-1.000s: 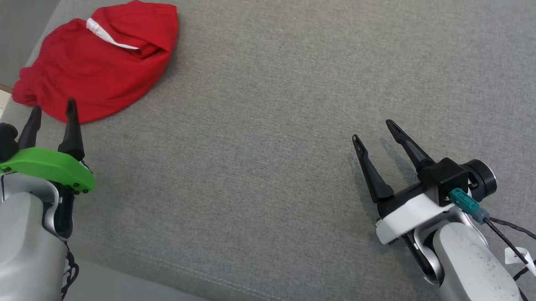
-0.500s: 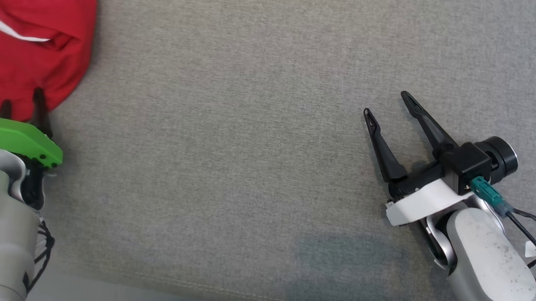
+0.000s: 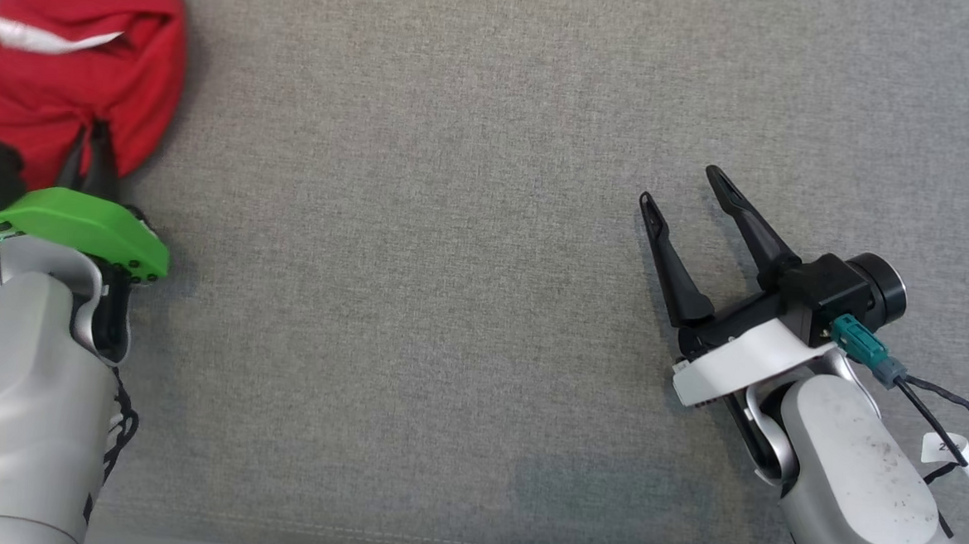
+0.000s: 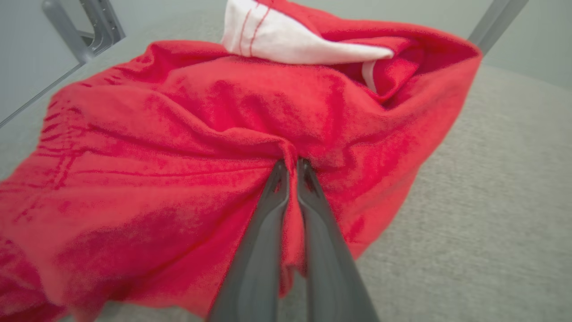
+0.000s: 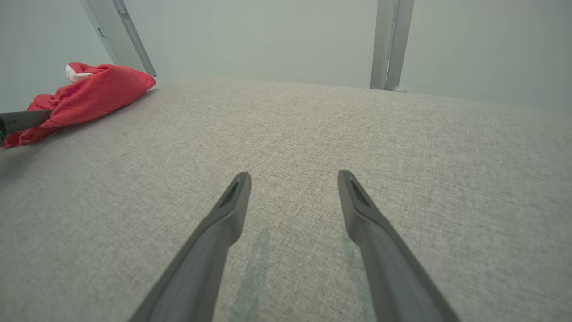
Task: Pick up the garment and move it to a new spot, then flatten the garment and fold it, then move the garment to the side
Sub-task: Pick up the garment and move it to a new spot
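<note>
A fold of the garment (image 3: 63,92) is clamped in the left gripper (image 4: 290,167) for lifting. The right gripper (image 3: 679,186) is held apart, empty.

a grey woven surface (image 3: 454,221) spreads wide, with a pale wall (image 5: 268,36) and metal posts (image 5: 391,44) behind it.

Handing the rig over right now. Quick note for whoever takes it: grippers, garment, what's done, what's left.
Left gripper: shut on a pinch of the red garment, near its closer edge.
Right gripper: open, holding nothing, over the grey surface, well apart from the garment.
Garment: bunched at the surface's far left, white lining showing on top.
Done: grasp made.
Left: lift and move it to a new spot, flatten, fold, move it aside.
</note>
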